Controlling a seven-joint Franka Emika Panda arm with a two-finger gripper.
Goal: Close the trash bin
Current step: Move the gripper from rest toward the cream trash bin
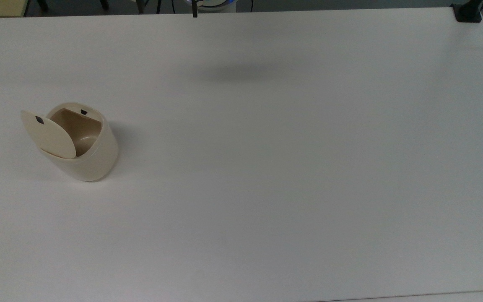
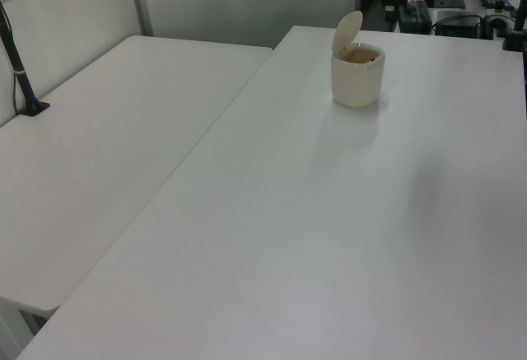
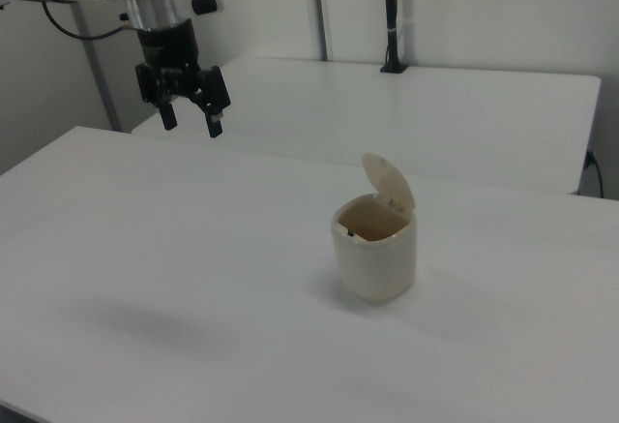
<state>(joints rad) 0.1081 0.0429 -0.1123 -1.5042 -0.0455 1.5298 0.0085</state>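
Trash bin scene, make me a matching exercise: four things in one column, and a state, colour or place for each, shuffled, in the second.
Things:
1. lid
2. pincer
3. inside of the bin
4. table

Descriptions:
A. tan-brown
B. plain white, bearing the bin
C. tipped up, standing open
D. open, hanging in the air away from the bin

Pairs: 1-C, 2-D, 3-A, 4-B
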